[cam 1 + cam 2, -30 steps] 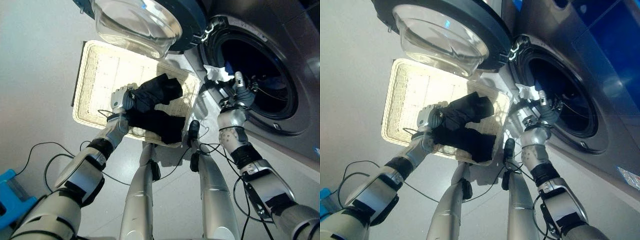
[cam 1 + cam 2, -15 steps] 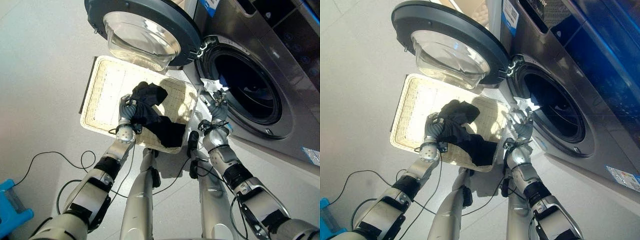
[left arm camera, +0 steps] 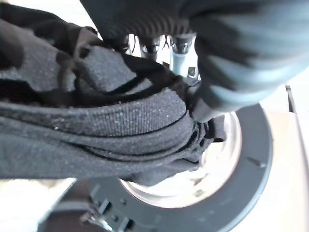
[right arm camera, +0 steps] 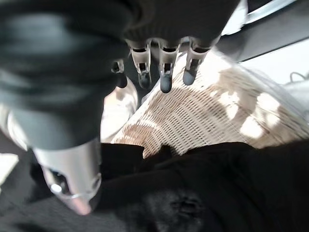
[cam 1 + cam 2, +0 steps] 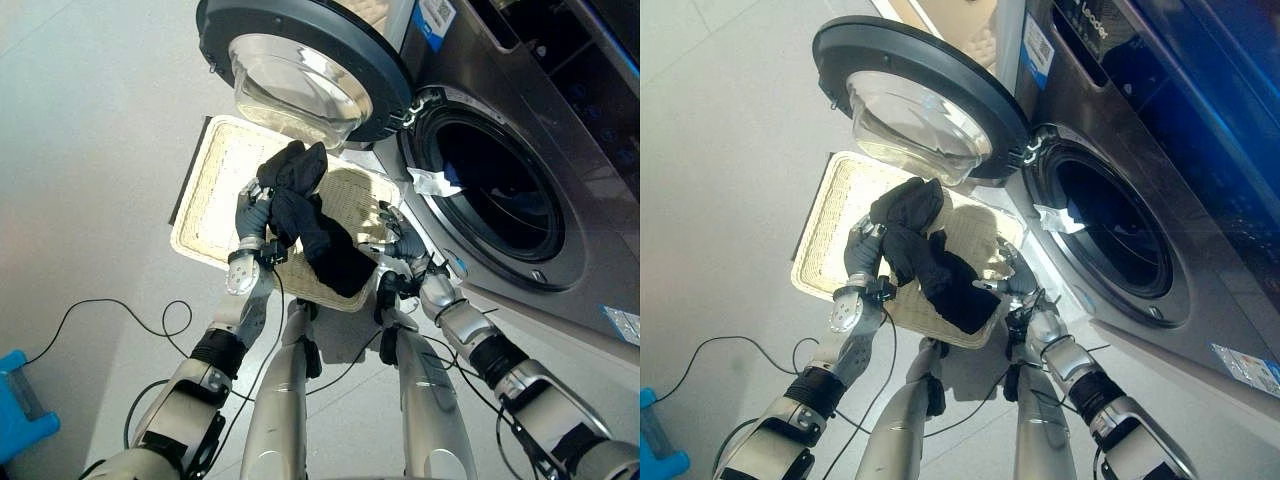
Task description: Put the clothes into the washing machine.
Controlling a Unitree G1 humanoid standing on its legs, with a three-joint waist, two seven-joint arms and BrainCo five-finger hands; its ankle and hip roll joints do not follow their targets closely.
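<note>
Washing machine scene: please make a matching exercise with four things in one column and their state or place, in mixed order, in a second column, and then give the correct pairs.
Things:
1. black garment
2. washing machine door
3. wicker basket
4. white cloth

States or places:
A. on the floor in front of the machine
B. swung open
C. at the edge of the drum opening
D. held in the left hand, its fingers curled round it

Pairs: 1-D, 2-B, 3-A, 4-C
</note>
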